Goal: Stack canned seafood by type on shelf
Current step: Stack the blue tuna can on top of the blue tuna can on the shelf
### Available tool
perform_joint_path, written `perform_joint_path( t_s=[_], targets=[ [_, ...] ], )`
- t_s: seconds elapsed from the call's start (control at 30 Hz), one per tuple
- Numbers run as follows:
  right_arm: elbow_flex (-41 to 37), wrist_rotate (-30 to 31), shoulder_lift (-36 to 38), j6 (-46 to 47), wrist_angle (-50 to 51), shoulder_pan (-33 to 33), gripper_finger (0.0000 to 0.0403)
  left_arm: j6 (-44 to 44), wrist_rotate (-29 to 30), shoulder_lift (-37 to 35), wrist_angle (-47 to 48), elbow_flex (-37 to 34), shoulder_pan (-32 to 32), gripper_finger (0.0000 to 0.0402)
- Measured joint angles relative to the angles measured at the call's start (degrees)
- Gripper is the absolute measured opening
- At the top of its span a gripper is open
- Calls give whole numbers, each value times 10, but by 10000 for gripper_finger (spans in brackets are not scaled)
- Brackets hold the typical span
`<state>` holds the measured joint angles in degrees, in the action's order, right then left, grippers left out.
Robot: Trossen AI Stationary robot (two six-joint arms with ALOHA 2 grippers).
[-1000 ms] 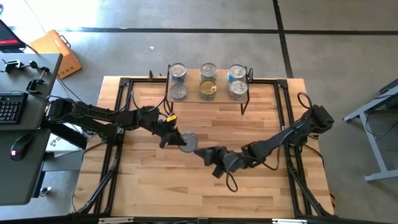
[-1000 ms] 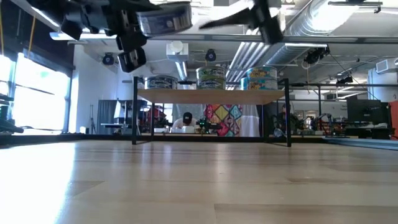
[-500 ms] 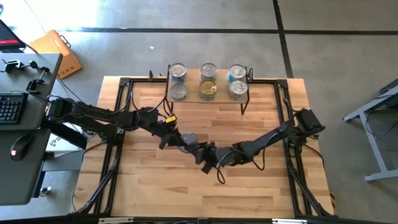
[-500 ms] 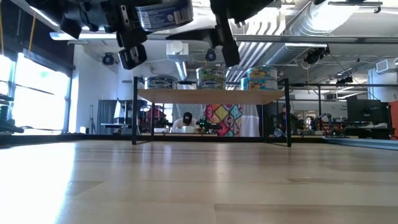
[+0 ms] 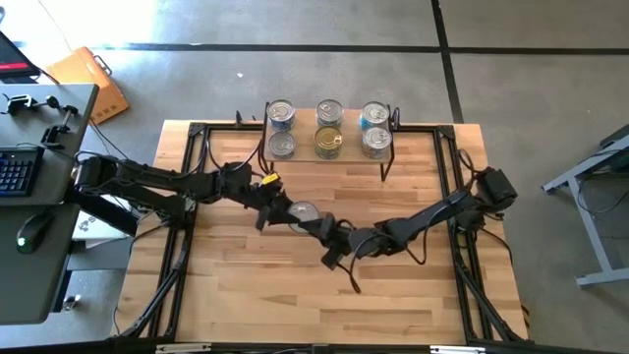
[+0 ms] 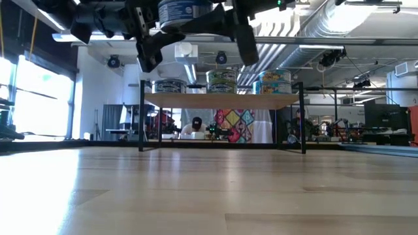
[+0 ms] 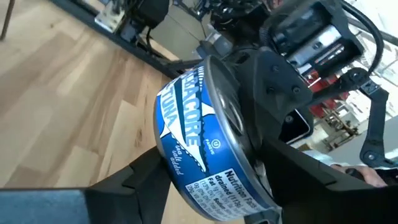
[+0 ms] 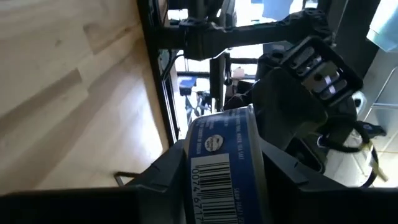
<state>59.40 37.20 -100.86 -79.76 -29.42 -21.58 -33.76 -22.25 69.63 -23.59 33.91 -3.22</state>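
From above, the left gripper and the right gripper are meeting over the middle of the tabletop, with a silver-lidded tin between them in the air. The shelf is standing at the far edge carrying six tins in two rows; the near half of the tabletop is lying bare.

At table height, the tin is hanging high above the wood, and the shelf is showing behind it with open room beneath.

In the left wrist view, the blue-labelled tin is sitting between that gripper's fingers, which appear spread around it; whether they are pressing cannot be told.

In the right wrist view, the right gripper's fingers are clamping the tin by its sides.
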Motion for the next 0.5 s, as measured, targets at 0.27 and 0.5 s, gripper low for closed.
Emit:
perform_joint_path(
  t_s=[0.27, 0.5],
  targets=[
    [-8, -11, 0, -17, 1, -14, 126, 13, 21, 0, 2, 8, 11, 226],
    [14, 13, -17, -79, 2, -15, 124, 14, 13, 14, -3, 9, 1, 229]
  ],
)
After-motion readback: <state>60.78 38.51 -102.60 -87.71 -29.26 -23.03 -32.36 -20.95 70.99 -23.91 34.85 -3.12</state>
